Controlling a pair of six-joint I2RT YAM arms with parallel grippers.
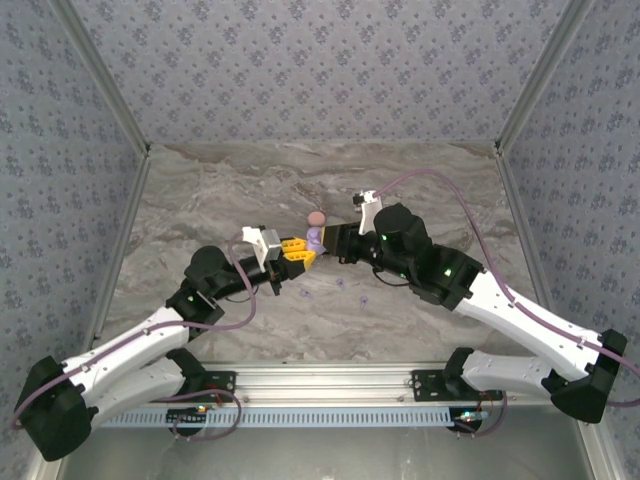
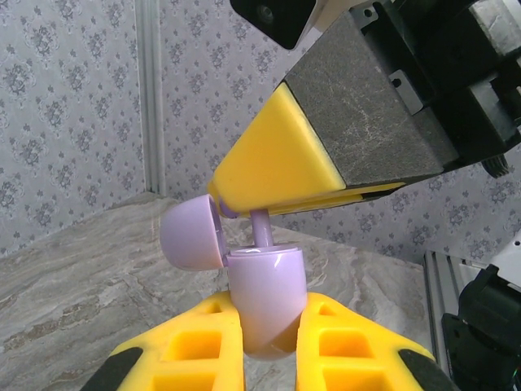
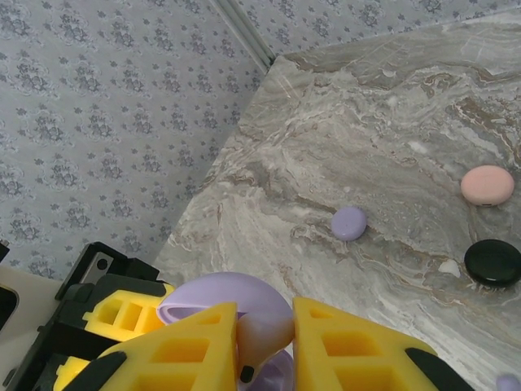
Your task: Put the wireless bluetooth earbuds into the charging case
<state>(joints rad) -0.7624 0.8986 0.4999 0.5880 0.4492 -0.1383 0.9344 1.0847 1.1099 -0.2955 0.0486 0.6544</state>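
My left gripper (image 2: pixel 271 308) (image 1: pixel 297 251) is shut on the body of a lavender charging case (image 2: pixel 264 297) (image 1: pixel 316 239), held above the table with its round lid (image 2: pixel 191 236) hinged open to the left. My right gripper (image 3: pixel 266 314) (image 1: pixel 330 240) is part open around a lavender earbud (image 3: pixel 269 336). The earbud's stem (image 2: pixel 262 226) points down into the open top of the case. In the right wrist view the case's lid (image 3: pixel 220 295) shows just behind the earbud. The earbud's lower end is hidden inside the case.
Beyond the grippers three closed round cases lie on the marble table (image 3: pixel 391 122): lavender (image 3: pixel 349 222), pink (image 3: pixel 487 185) (image 1: pixel 316 218) and black (image 3: pixel 492 262). Tiny earbuds (image 1: pixel 340 283) are scattered on the near table. Patterned walls enclose three sides.
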